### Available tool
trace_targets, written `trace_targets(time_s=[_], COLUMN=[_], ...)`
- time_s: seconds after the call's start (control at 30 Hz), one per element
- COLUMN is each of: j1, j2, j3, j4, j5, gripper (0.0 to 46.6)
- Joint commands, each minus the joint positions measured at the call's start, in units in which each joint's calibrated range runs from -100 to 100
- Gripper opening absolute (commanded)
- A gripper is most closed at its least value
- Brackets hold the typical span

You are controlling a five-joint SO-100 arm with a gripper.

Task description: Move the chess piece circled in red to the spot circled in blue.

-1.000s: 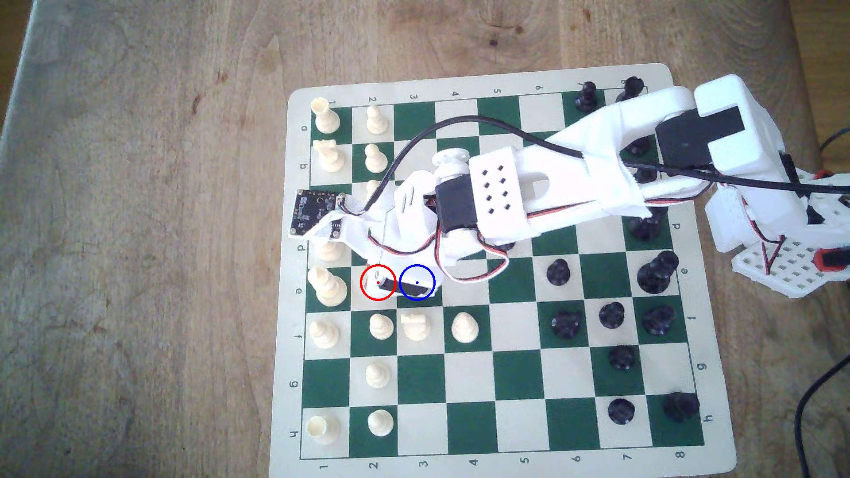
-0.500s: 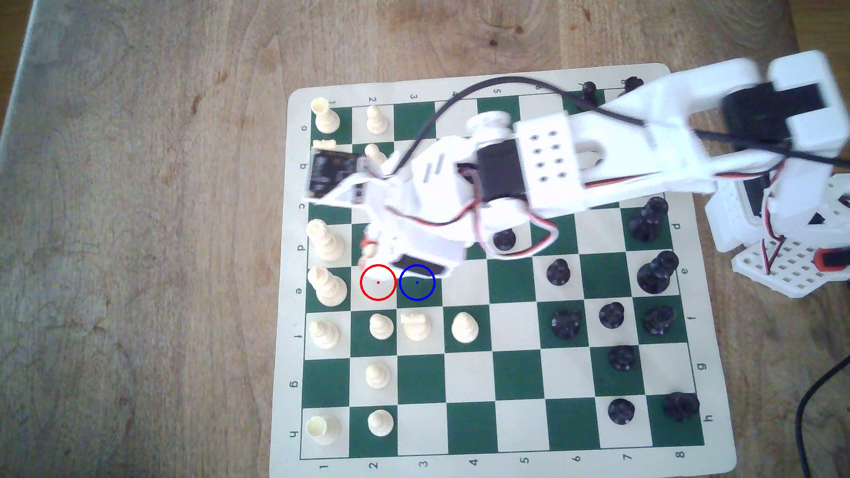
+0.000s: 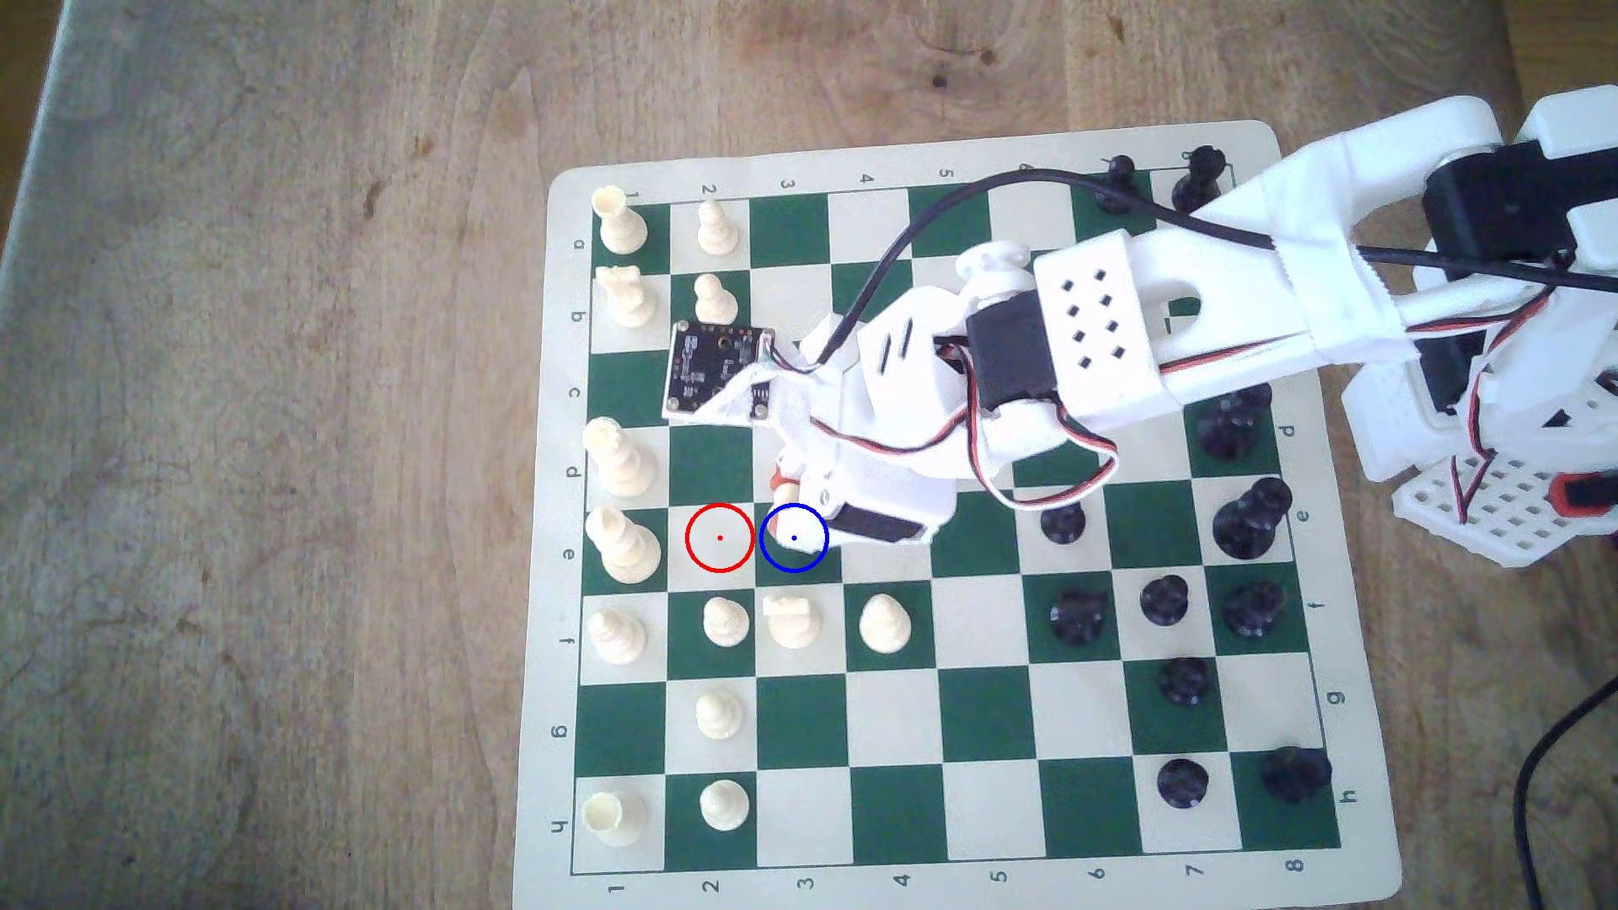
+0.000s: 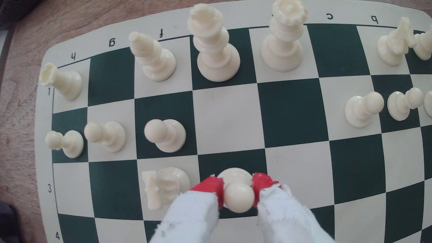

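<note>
1. The pincer (image 4: 238, 187) is clenched on the chess piece (image 4: 239, 195), its red-tipped fingers (image 4: 209, 185) pressing the pawn's round head from both sides.
2. In the wrist view the pawn's flared base sits over a dark green square of the chessboard (image 3: 963, 853); whether it touches the square cannot be told.
3. In the exterior view the pawn (image 3: 801, 535) shows at the top edge of the blue ring marking the spot (image 3: 821, 564), with the pincer (image 3: 785, 499) at its 11 o'clock.
4. The red-ringed square (image 3: 720, 538) lies at 9 o'clock of the spot, with a cream knight (image 3: 792, 619) at 6 o'clock.
5. The board lies on a wooden worktop (image 3: 263, 437).
</note>
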Motion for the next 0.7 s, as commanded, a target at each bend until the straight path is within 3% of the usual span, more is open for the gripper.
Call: trace_targets(time_s=[0.0,0.67], j1=[0.0,-1.1], j2=[-0.3,8.7], j3=[-3.2,-11.2], j4=[-1.1,-0.9], j5=[-0.1,0.0], gripper=[2.1,2.2])
